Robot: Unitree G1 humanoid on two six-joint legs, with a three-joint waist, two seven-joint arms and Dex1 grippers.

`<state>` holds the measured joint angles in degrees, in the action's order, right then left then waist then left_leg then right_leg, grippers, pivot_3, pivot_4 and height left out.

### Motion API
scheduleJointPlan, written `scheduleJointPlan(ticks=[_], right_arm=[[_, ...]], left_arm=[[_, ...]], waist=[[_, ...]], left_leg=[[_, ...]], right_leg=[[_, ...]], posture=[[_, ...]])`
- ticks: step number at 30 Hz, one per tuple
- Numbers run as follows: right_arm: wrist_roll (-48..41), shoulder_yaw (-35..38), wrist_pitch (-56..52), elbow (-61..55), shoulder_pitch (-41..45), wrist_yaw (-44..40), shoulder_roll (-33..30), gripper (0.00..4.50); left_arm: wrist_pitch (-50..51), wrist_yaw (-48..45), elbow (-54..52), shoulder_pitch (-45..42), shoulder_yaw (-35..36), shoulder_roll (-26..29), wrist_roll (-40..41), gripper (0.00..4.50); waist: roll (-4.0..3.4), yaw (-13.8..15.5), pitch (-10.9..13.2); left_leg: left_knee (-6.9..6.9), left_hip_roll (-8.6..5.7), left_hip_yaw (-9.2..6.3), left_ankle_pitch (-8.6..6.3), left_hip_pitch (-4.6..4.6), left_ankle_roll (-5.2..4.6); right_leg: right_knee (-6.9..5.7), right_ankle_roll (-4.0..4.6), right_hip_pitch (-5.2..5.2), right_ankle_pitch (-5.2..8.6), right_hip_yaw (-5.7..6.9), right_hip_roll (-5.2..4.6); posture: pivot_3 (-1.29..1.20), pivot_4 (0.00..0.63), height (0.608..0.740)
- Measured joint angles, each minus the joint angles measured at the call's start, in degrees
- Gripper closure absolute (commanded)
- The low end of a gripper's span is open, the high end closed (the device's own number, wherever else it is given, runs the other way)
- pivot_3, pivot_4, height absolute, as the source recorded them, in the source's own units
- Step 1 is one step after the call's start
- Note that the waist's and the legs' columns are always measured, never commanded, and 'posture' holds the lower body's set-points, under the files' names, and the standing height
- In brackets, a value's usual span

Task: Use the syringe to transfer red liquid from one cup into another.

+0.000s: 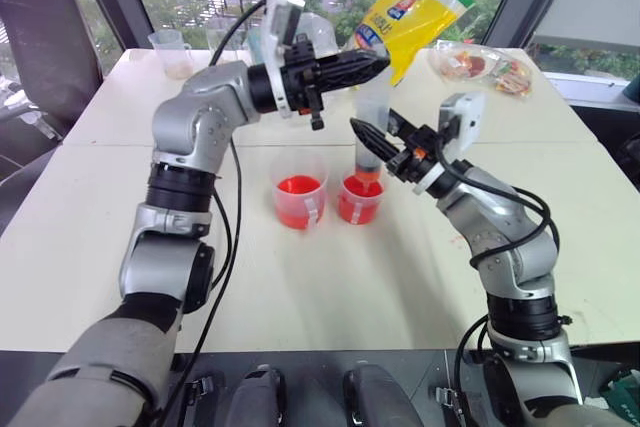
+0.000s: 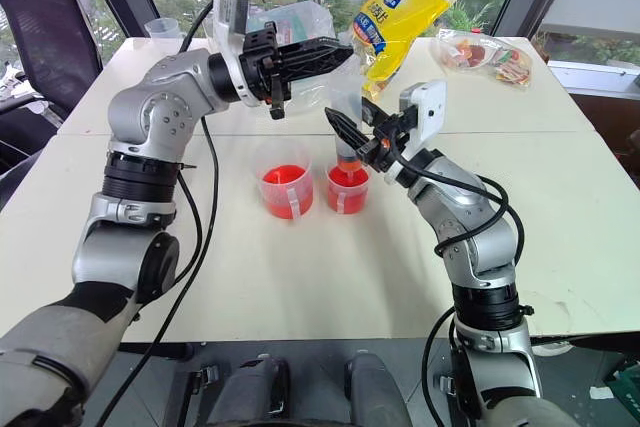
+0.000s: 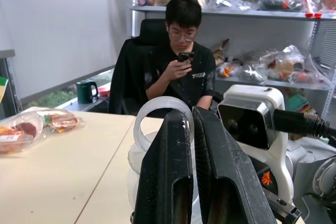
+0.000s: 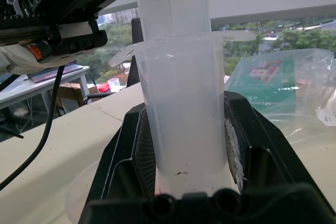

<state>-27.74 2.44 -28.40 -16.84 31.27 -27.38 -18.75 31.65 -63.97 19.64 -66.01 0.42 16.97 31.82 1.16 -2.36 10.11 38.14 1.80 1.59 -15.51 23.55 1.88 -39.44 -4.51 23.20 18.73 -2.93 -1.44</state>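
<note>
The syringe (image 1: 372, 107) stands upright with its orange-red tip down in the smaller cup (image 1: 360, 203), which holds red liquid (image 1: 356, 190). My right gripper (image 1: 378, 143) is shut on the syringe's clear barrel (image 4: 184, 103), just above the cup. From the left, my left gripper (image 1: 378, 67) reaches in level and is shut on the plunger's top ring (image 3: 157, 114). The larger cup (image 1: 300, 199) stands just left of the smaller one, apart from both grippers, with red liquid (image 1: 298, 187) in it too.
A yellow snack bag (image 1: 415, 7) stands behind the syringe. A clear pack of snacks (image 1: 480, 65) lies at the back right and a measuring cup (image 1: 172, 52) at the back left. A seated person (image 3: 181, 56) holds a phone past the table.
</note>
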Motion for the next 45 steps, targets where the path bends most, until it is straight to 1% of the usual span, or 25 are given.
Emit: scheduleJointPlan(ticks=[14, 28, 29, 30, 32, 34, 37, 38, 39, 42, 45], right_arm=[[-0.7, 0.0, -2.9, 0.0, 2.3, -0.1, -0.6, 3.12], [-2.9, 0.5, -6.2, -0.3, 2.4, 0.1, -1.1, 3.12], [-2.9, 0.5, -6.2, -0.3, 2.4, 0.1, -1.1, 3.12], [-2.9, 0.6, -6.2, -0.3, 2.4, 0.1, -1.2, 3.12], [-3.0, 1.9, -6.2, -0.3, 2.5, 0.9, -1.2, 3.12], [-3.0, 3.2, -6.1, -0.3, 3.2, 1.4, -1.2, 3.12], [-3.1, 3.9, -5.6, -0.5, 4.1, 1.3, -1.2, 3.12], [-3.4, 3.9, -5.3, -0.9, 4.5, 1.2, -1.0, 3.12], [-3.7, 3.9, -4.9, -1.6, 5.3, 1.0, -0.8, 3.12], [-4.6, 3.8, -3.9, -3.2, 6.4, 0.8, -0.8, 3.12], [-4.7, 3.7, -3.8, -3.2, 6.3, 0.6, -0.9, 3.12]], left_arm=[[0.2, 1.0, -3.5, 2.9, 0.0, -0.6, -1.1, 4.43], [0.3, 2.1, -4.9, 4.5, 0.0, -1.0, -1.8, 4.43], [0.4, 2.2, -5.0, 4.5, 0.0, -1.0, -1.8, 4.15], [0.5, 2.3, -5.1, 4.5, 0.0, -0.9, -1.8, 3.97], [1.4, 2.3, -5.2, 4.5, 0.1, -0.6, -1.5, 3.31], [2.0, 2.2, -5.9, 4.5, 0.2, 0.1, -1.1, 2.34], [3.5, 2.7, -7.4, 4.7, 0.5, 1.6, -0.7, 0.71], [4.3, 2.9, -7.6, 4.9, 0.3, 2.2, -0.8, 0.24], [5.1, 3.2, -8.0, 5.7, 0.3, 2.7, -0.7, 0.08], [7.0, 4.3, -10.4, 8.1, 0.8, 5.9, -0.2, 0.08], [8.8, 5.0, -13.9, 9.6, 2.9, 9.2, 1.2, 0.08]], waist=[[0.00, 0.0, 0.0], [0.00, 0.0, 0.0], [0.00, 0.0, 0.0], [0.00, 0.0, 0.0], [0.00, 0.0, 0.0], [0.00, 0.0, 0.0], [-0.01, -0.1, 0.0], [-0.01, -0.1, 0.0], [-0.03, -0.2, 0.0], [-0.03, -0.2, 0.0], [-0.03, -0.1, 0.0]], left_leg=[[0.00, 0.00, 0.00, 0.00, 0.00, 0.00], [0.00, 0.00, 0.00, 0.00, 0.00, 0.00], [0.00, 0.00, 0.00, 0.00, 0.00, 0.00], [0.00, 0.00, 0.00, 0.00, 0.00, 0.00], [0.00, 0.00, 0.00, 0.00, 0.00, 0.00], [0.00, 0.00, 0.00, 0.00, 0.01, 0.00], [-0.01, 0.02, 0.00, 0.00, -0.01, 0.00], [-0.01, 0.02, -0.01, 0.00, -0.01, 0.00], [-0.01, 0.02, 0.00, 0.00, -0.02, 0.00], [-0.01, 0.03, -0.04, 0.00, -0.01, 0.00], [0.00, 0.01, -0.03, 0.00, 0.00, 0.00]], right_leg=[[-0.01, 0.00, 0.00, 0.00, 0.00, -0.01], [0.00, 0.00, 0.00, 0.00, 0.00, -0.01], [0.00, 0.00, 0.00, 0.00, 0.00, -0.01], [0.00, 0.00, 0.00, 0.00, -0.01, -0.01], [-0.01, 0.00, 0.00, 0.00, -0.01, -0.01], [0.00, 0.00, 0.00, 0.00, -0.01, -0.02], [-0.02, 0.00, 0.01, 0.00, -0.01, 0.00], [-0.02, 0.00, 0.01, 0.00, -0.01, 0.00], [-0.03, 0.00, 0.01, 0.00, -0.01, 0.00], [-0.03, 0.00, 0.01, 0.00, -0.01, 0.00], [-0.02, 0.00, 0.01, 0.00, -0.01, -0.05]], posture=[[0.00, 0.150, 0.740], [0.00, 0.150, 0.740], [0.00, 0.150, 0.740], [0.00, 0.150, 0.740], [0.00, 0.150, 0.740], [0.00, 0.150, 0.740], [0.00, 0.150, 0.740], [0.00, 0.150, 0.740], [0.00, 0.150, 0.740], [0.00, 0.150, 0.740], [0.00, 0.150, 0.740]])
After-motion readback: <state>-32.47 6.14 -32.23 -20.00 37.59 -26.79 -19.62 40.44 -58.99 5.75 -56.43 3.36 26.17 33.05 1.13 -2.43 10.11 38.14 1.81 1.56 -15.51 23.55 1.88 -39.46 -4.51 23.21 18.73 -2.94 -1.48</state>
